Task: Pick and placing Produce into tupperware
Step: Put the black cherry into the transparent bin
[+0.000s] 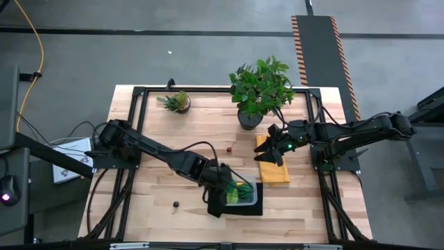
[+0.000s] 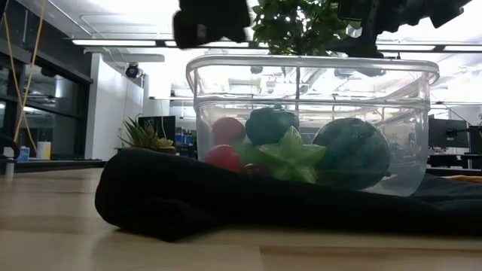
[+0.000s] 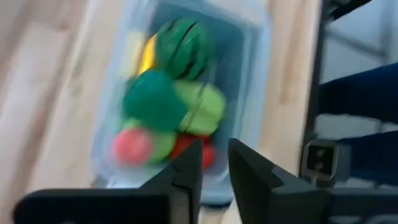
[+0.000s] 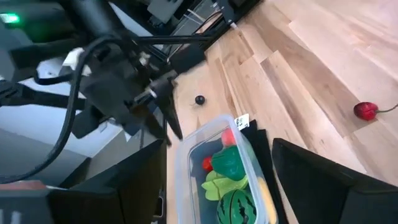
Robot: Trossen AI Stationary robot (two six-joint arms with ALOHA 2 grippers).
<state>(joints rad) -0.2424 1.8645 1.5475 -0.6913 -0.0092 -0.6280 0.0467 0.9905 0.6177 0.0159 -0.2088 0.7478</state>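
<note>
Dark berry [image 1: 176,204] lies loose at the bench's [image 1: 312,215] lower left in my high view. Right of it my left gripper [image 1: 227,186] hovers over the tupperware [image 1: 253,201], fingers [image 3: 189,174] nearly together around nothing; green, red and yellow produce [image 2: 292,156] fills it. A red berry [image 1: 229,148] sits at centre. Farther right, my right gripper [image 1: 275,147] hangs spread above the yellow cloth [image 1: 275,172].
</note>
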